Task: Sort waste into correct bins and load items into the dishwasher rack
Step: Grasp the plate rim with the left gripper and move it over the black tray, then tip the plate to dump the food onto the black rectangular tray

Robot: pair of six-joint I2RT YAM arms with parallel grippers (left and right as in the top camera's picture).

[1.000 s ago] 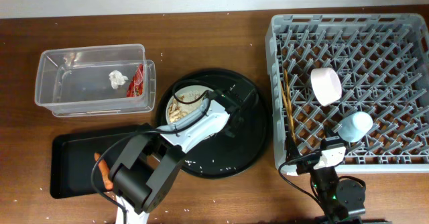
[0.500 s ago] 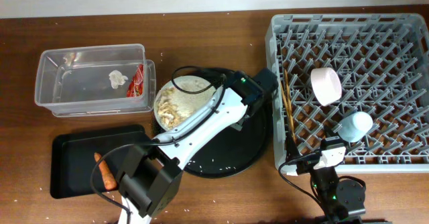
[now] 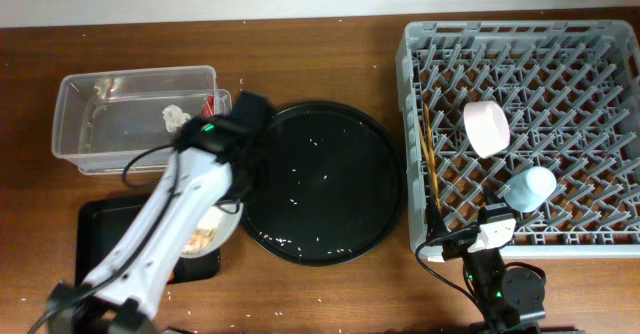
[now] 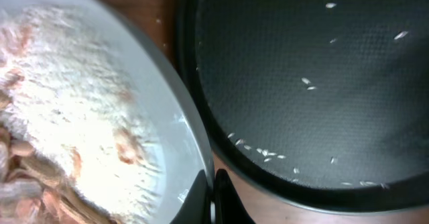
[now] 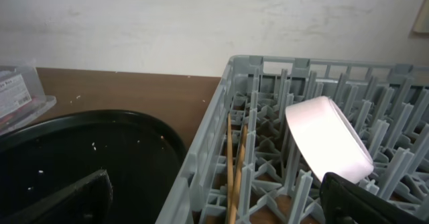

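**Plate of scraps held over the black tray**

A brown wooden bench runs under a white wall. The left end effector (image 4: 213, 198) is clamped on the rim of the plate-bowl (image 4: 175, 158). From the fingers, the plate spreads away to the left in the wrist view, and the round black tray (image 4: 308, 70) lies just beside it on the right. Seen from overhead, the plate hangs above the right end of the shallow black tray (image 3: 105, 236), mostly hidden under the arm. Tipping the rice-like scraps (image 4: 60, 117) out looks like the next step, and the tray lies beneath the plate, away from the clamped edge. I cannot tell whether the plate is tilted.

The right end effector (image 5: 216, 184) is spread wide and holds nothing. It sits by the dishwasher rack (image 3: 405, 124), well apart from the plate, so the left arm is nearer.

By count:
- two bins, the black tray and the clear tub (image 3: 75, 124)
- one tissue (image 3: 176, 117) and one red wrapper (image 3: 207, 105) at the tub
- one white bowl (image 3: 486, 127), one blue cup (image 3: 528, 187) and one pair of chopsticks (image 3: 431, 164) in the rack
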